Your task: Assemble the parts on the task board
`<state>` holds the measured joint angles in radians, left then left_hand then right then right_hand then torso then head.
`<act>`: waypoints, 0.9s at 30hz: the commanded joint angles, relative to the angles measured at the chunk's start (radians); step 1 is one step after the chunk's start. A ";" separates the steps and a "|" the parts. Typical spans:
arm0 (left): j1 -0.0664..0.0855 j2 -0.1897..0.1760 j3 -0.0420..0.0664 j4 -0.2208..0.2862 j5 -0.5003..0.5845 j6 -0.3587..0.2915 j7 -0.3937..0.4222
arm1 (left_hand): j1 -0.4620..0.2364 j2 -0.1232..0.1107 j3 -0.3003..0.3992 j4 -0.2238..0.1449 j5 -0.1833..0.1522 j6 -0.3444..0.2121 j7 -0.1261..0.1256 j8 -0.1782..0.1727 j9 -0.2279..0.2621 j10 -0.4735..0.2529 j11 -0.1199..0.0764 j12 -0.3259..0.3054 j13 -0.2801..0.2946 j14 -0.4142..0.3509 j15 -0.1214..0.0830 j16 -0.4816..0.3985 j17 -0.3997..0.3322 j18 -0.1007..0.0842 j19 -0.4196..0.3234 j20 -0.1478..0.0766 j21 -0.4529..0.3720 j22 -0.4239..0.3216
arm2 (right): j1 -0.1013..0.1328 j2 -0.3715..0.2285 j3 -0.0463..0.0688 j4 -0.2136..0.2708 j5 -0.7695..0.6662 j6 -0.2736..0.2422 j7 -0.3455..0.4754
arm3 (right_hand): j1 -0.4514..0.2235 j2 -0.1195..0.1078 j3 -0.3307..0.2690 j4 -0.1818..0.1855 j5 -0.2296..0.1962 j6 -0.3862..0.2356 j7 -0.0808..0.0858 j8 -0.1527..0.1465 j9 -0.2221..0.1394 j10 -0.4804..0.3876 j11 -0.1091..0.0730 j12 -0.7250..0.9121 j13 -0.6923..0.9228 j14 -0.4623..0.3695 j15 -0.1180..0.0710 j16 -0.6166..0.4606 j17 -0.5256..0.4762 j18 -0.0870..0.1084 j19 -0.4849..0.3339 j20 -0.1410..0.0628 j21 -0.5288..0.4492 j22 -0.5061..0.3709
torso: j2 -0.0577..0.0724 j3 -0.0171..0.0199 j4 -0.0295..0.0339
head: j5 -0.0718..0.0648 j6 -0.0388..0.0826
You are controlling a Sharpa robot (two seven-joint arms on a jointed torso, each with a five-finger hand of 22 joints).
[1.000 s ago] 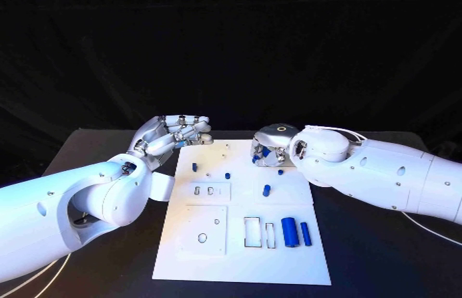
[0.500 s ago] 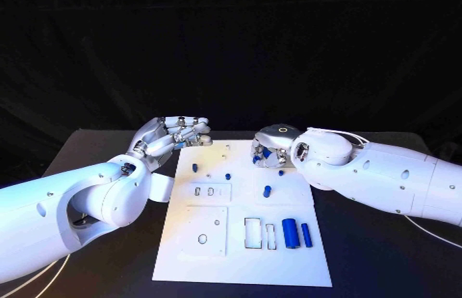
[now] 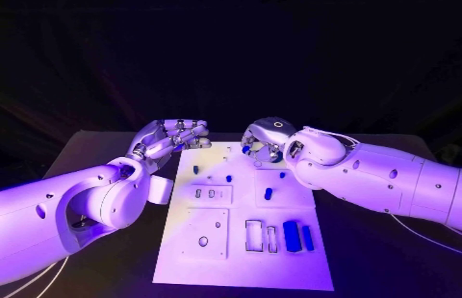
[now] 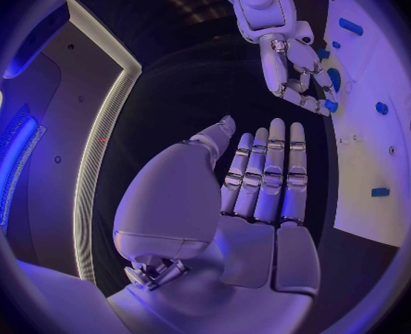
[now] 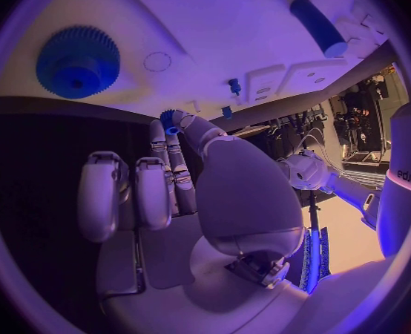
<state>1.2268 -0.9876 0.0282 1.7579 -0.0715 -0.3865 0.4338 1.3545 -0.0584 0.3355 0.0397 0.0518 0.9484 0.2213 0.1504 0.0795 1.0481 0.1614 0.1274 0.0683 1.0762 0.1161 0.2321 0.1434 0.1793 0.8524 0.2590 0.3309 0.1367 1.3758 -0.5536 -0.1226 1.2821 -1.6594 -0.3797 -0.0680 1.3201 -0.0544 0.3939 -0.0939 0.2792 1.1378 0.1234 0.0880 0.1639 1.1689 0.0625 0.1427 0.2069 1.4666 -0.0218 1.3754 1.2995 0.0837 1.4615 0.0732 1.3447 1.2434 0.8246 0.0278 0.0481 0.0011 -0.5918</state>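
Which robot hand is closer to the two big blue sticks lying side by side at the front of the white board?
Right. The right hand hovers over the board's far edge, straight beyond the blue cylinders; the left hand sits off the far left corner.

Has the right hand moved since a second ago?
Yes. In the head view the right hand, pinching a small blue part, has shifted slightly to the left over the task board, though the camera may have shifted a little too.

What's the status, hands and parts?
Right hand pinches small blue part over task board far edge. Left hand off board, fingers together, holds nothing. Blue gear beside right hand. Path clear.
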 commanded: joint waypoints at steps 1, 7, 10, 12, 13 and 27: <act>0.001 0.001 0.001 0.000 0.002 0.024 0.003 | -0.013 0.000 -0.004 0.003 0.000 0.001 0.006 -0.002 -0.001 -0.002 0.007 -0.003 -0.001 -0.004 0.004 -0.006 0.001 0.003 -0.008 -0.001 -0.005 -0.001 | -0.001 0.023 0.001 -0.026 -0.001 -0.065 0.000 | 0.001 -0.006 0.006 -0.001 0.000 -0.002 0.006 -0.006 0.000 0.009 0.001 -0.003 0.000 0.054 0.004 -0.002 0.000 -0.019 -0.002 0.007 0.004 0.003 | 0.003 0.0008 0.0002 | 0.003 0.002; 0.001 0.002 0.001 0.000 0.002 0.025 0.003 | -0.013 0.000 -0.004 0.003 0.000 0.001 0.006 -0.003 -0.001 -0.002 0.007 -0.004 -0.001 -0.005 0.005 -0.006 0.001 0.003 -0.008 -0.001 -0.005 -0.001 | -0.009 0.068 0.001 -0.073 -0.001 -0.086 0.001 | 0.000 -0.007 0.008 0.000 -0.002 -0.001 0.006 -0.006 0.001 0.009 0.001 -0.004 0.000 0.054 0.004 -0.002 0.000 -0.019 -0.003 0.007 0.004 0.002 | 0.005 -0.0002 0.0036 | 0.002 0.005; 0.001 0.001 0.001 0.004 0.002 0.025 0.002 | -0.013 0.000 -0.004 0.003 0.000 0.001 0.006 -0.003 -0.001 -0.002 0.007 -0.004 -0.001 -0.005 0.005 -0.006 0.001 0.003 -0.008 -0.001 -0.005 -0.001 | -0.013 0.085 0.001 -0.089 -0.001 -0.090 0.001 | 0.000 -0.007 0.008 0.000 -0.002 -0.001 0.006 -0.006 0.001 0.009 0.001 -0.004 0.000 0.054 0.004 -0.002 0.000 -0.019 -0.003 0.007 0.004 0.002 | 0.009 -0.0007 0.0065 | 0.002 0.007; 0.002 0.000 0.001 0.007 0.002 0.025 0.002 | -0.013 0.000 -0.004 0.002 0.000 0.000 0.007 -0.003 -0.001 -0.003 0.008 -0.004 -0.001 -0.005 0.005 -0.007 0.001 0.003 -0.009 0.000 -0.005 -0.002 | -0.015 0.097 0.001 -0.102 0.000 -0.091 0.001 | 0.000 -0.007 0.008 0.000 -0.002 -0.001 0.006 -0.006 0.001 0.009 0.001 -0.004 0.000 0.054 0.004 -0.002 0.000 -0.019 -0.003 0.007 0.004 0.002 | 0.011 -0.0012 0.0075 | 0.001 0.009; 0.002 0.000 0.001 0.008 0.002 0.025 0.002 | -0.013 0.000 -0.004 0.002 0.000 0.000 0.007 -0.003 -0.001 -0.003 0.008 -0.004 -0.001 -0.005 0.005 -0.007 0.001 0.003 -0.009 0.000 -0.005 -0.002 | -0.016 0.102 0.001 -0.107 0.000 -0.091 0.001 | 0.000 -0.007 0.008 0.000 -0.002 -0.001 0.006 -0.006 0.001 0.009 0.001 -0.004 0.000 0.054 0.004 -0.002 0.000 -0.019 -0.003 0.007 0.004 0.002 | 0.011 -0.0016 0.0082 | 0.001 0.009; 0.003 -0.002 0.001 0.015 0.002 0.027 -0.001 | -0.013 0.000 -0.005 0.002 0.000 0.000 0.007 -0.004 -0.001 -0.004 0.008 -0.006 -0.001 -0.006 0.005 -0.008 0.001 0.003 -0.009 0.000 -0.006 -0.002 | -0.029 0.140 0.000 -0.150 0.002 -0.077 0.002 | -0.004 -0.009 0.011 0.003 -0.008 -0.002 0.007 -0.008 0.003 0.011 0.002 -0.008 0.000 0.054 0.004 -0.002 -0.001 -0.018 -0.006 0.008 0.003 0.001 | 0.020 -0.0027 0.0122 | 0.001 0.008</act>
<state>1.2288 -0.9902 0.0282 1.7686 -0.0704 -0.3827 0.4292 1.3510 -0.0619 0.3355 0.0397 0.0518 0.9484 0.2213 0.1504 0.0796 1.0445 0.1649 0.1274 0.0684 1.0727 0.1196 0.2281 0.1432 0.1793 0.8525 0.2590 0.3310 0.1356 1.3481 -0.4165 -0.1224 1.1347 -1.6563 -0.4531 -0.0681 1.3172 -0.0574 0.4005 -0.0924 0.2760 1.1351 0.1257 0.0823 0.1659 1.1724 0.0659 0.1312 0.2056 1.4666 -0.0217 1.3754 1.2995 0.0839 1.4575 0.0771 1.3447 1.2451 0.8419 0.0248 0.0591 0.0010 -0.5821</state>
